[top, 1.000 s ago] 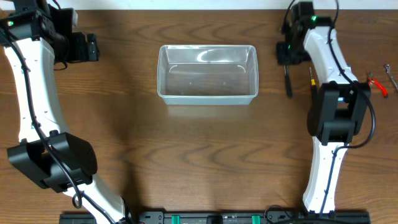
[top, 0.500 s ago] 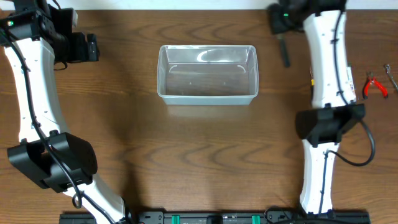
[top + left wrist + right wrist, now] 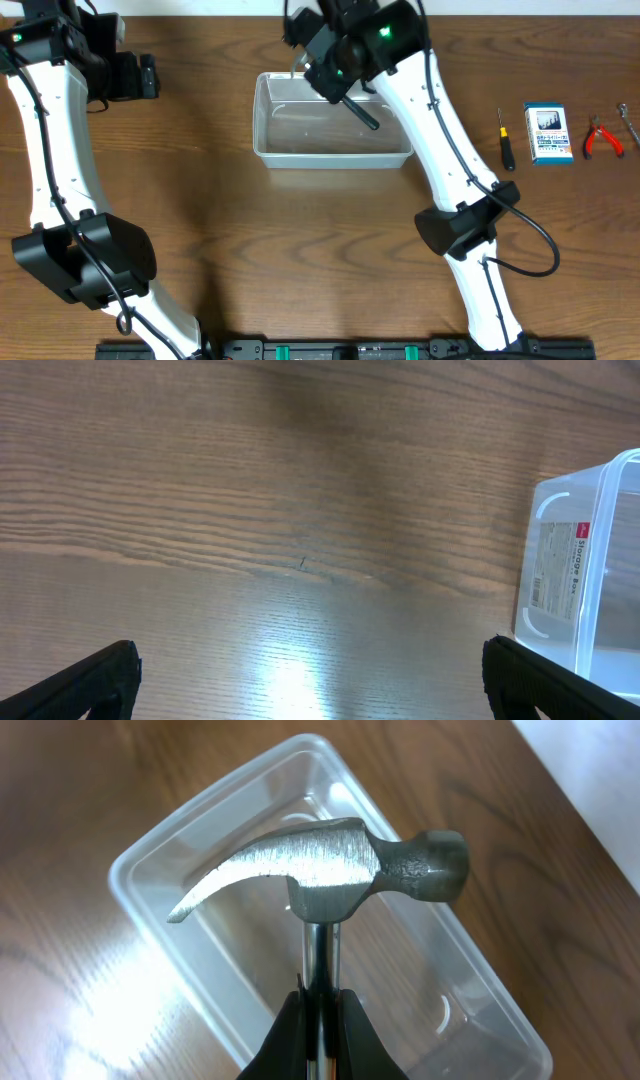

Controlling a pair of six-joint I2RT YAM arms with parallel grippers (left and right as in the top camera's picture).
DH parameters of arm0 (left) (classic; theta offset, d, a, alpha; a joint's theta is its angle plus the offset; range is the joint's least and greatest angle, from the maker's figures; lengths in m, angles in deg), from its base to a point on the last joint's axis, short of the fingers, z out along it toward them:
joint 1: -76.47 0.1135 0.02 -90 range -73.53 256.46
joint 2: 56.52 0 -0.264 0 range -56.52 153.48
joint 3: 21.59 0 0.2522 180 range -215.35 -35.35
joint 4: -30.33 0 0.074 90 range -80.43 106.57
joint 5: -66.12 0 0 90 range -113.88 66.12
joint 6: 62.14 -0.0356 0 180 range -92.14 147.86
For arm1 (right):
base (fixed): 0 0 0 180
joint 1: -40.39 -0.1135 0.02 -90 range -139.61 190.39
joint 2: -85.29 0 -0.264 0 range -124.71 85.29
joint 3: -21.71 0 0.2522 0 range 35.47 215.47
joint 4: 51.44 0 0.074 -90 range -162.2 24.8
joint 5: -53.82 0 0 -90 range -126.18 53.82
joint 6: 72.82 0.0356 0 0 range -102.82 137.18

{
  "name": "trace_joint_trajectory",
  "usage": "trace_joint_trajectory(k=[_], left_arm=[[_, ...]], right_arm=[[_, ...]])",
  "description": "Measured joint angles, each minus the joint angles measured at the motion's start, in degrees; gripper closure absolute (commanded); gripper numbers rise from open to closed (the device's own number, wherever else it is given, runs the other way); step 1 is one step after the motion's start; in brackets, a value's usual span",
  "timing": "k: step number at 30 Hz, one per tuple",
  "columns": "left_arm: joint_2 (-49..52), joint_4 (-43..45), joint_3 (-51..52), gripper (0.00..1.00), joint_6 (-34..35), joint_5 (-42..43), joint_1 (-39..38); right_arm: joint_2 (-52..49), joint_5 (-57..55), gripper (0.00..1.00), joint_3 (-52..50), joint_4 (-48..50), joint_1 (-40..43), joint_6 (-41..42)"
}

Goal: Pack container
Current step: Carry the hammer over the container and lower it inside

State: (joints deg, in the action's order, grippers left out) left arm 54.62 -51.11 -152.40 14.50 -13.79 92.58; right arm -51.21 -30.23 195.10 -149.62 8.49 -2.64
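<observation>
Left gripper (image 3: 140,76), jaws spread wide, hangs at the far left of the table (image 3: 300,240), the clear container (image 3: 300,135) sits mid-table, and over it the right gripper (image 3: 320,1015) pinches a claw hammer (image 3: 330,870) by its shaft.

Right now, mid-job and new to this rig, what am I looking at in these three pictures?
It is a robot: a left arm and a right arm, each ending in a two-finger gripper, at a wooden table. The wide picture comes from a fixed camera above the table. The other two come from cameras on the wrists, looking past each arm's own fingers. On the table lie a clear container and, on the right arm's side, a screwdriver, a small box and red pliers. The right gripper is shut on the shaft of a hammer, whose head hangs over the container. The left gripper is open and holds nothing.
</observation>
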Motion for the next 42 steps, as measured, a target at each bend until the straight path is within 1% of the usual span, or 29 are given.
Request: trace_joint_trajectory(k=[4,15,23,42], left_arm=[[0.00,0.00,0.00,0.02,0.00,0.00,0.00],[-0.02,0.00,0.00,0.02,0.00,0.00,0.00],[0.00,0.00,0.00,0.02,0.00,0.00,0.00],[0.00,0.00,0.00,0.02,0.00,0.00,0.00]], right_arm=[[0.00,0.24,0.99,-1.88,-0.50,-0.48,-3.89],[0.00,0.24,0.99,-15.72,4.37,-0.42,-10.14],[0.00,0.26,0.99,-19.58,8.22,0.00,-10.88],[0.00,3.56,0.99,-26.64,11.04,3.48,-11.06]])
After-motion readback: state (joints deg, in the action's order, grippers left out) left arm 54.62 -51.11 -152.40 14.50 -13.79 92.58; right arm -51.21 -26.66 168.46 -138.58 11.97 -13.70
